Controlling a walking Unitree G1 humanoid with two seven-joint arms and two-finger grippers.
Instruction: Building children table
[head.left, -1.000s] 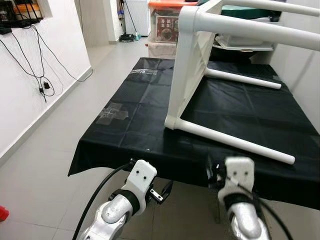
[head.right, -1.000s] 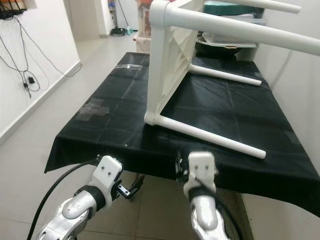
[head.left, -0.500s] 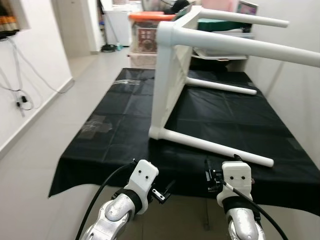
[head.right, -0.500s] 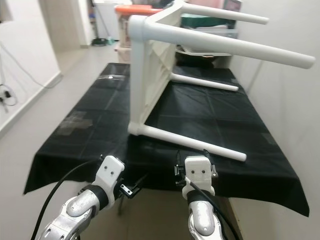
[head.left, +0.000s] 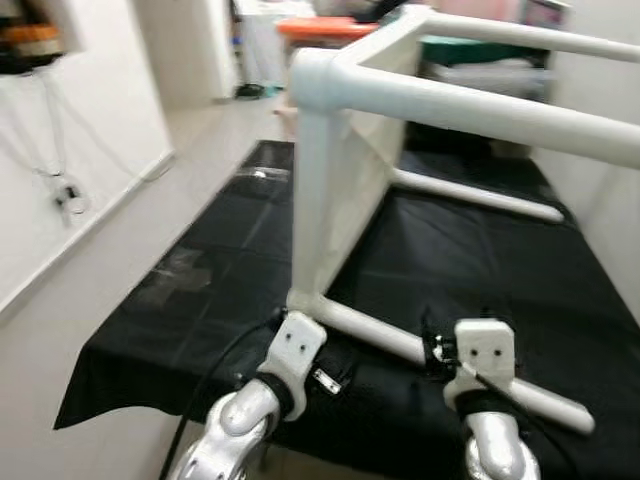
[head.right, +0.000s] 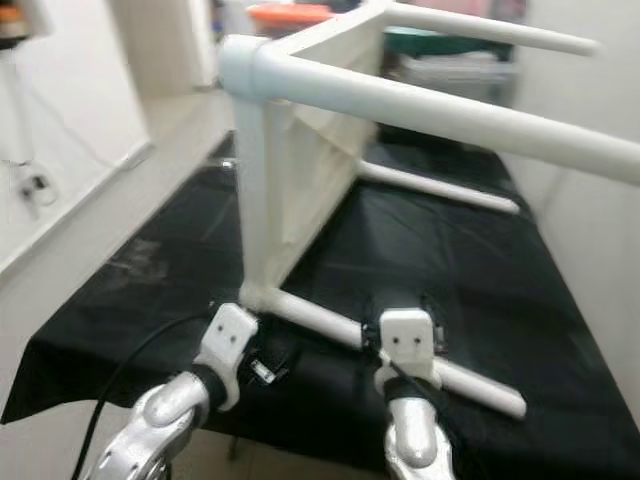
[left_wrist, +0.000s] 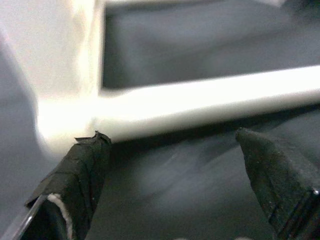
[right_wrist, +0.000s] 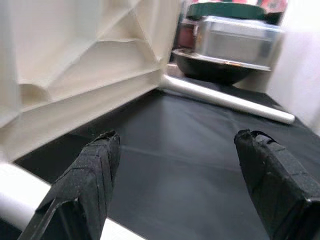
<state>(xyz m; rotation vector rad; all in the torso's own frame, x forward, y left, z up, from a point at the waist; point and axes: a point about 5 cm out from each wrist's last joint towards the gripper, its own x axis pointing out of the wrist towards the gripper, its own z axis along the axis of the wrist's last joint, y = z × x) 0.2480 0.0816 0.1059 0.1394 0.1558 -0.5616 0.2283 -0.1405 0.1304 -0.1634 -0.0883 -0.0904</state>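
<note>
Both grippers brought forward over the black tabletop (head.left: 200, 300), left gripper (left_wrist: 175, 200) and right gripper (right_wrist: 175, 190) with jaws open, one white children table (head.left: 340, 190) lying sideways at 12 o'clock, four legs counted, two cut off, blurred.

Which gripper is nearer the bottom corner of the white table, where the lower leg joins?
Left. The left gripper sits just below that corner, fingers open. The right gripper is farther along the lower leg, also open.
</note>
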